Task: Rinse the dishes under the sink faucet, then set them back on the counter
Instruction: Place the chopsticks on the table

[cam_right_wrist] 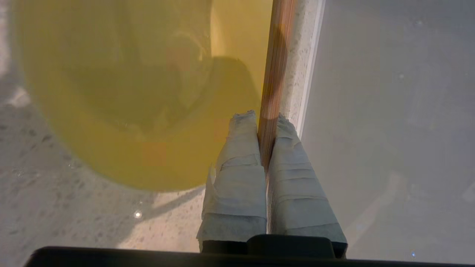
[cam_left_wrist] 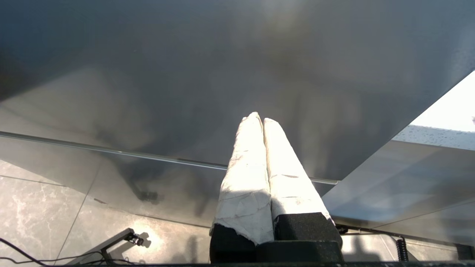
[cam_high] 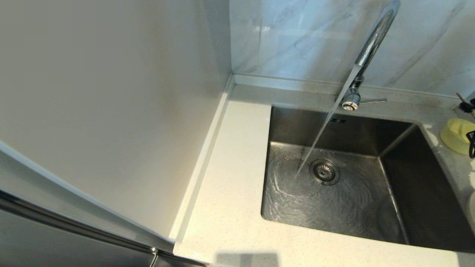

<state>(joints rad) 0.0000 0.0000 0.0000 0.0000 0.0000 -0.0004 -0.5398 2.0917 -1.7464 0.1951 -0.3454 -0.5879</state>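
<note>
We see one stream of water running from the chrome gooseneck faucet into the single stainless-steel sink, landing just beside the one round drain strainer and spreading in ripples over the basin floor. Two small overflow slots sit side by side in the back wall of the basin. One thin lever handle sticks out sideways from the faucet's base.

We count one pale yellow bowl on the speckled counter, to the robot's right of the sink near the raised back edge. One more pale round dish shows only as a sliver at the head view's right border, nearer the robot, also on the counter.

Our right gripper hovers just beside the yellow bowl, its two taped fingers clenched on one thin wooden stick that runs straight out past the bowl's side. What the stick is, we cannot tell. In the head view only a dark bit of this arm shows at the right border, against the bowl.

Our left gripper hangs low, well apart from the sink, in front of a dark glossy cabinet front above the tiled floor. Its two white-wrapped fingers are pressed together, grasping nothing.
</note>
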